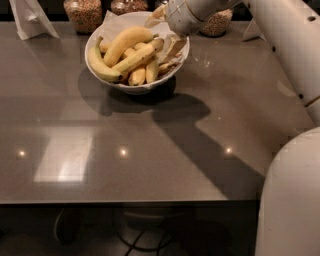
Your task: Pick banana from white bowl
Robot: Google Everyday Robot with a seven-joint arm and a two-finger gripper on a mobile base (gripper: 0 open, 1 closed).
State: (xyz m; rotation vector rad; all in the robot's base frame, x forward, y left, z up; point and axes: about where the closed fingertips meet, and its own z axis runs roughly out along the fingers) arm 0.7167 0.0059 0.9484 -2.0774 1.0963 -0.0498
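One claw (169, 40) at white bowl (150, 87) rim

Jaws low over right side of white bowl (145, 88), beside banana (135, 58); bowl on grey table (150, 150).

1. Glossy grey-brown worktop (150, 165).
2. Far centre: a large round white bowl (145, 89) stands on it.
3. Far edge: glass jars (84, 14) of grain; white folded paper (30, 17) far left.
4. The hand (170, 45) hangs at the bowl's right rim.
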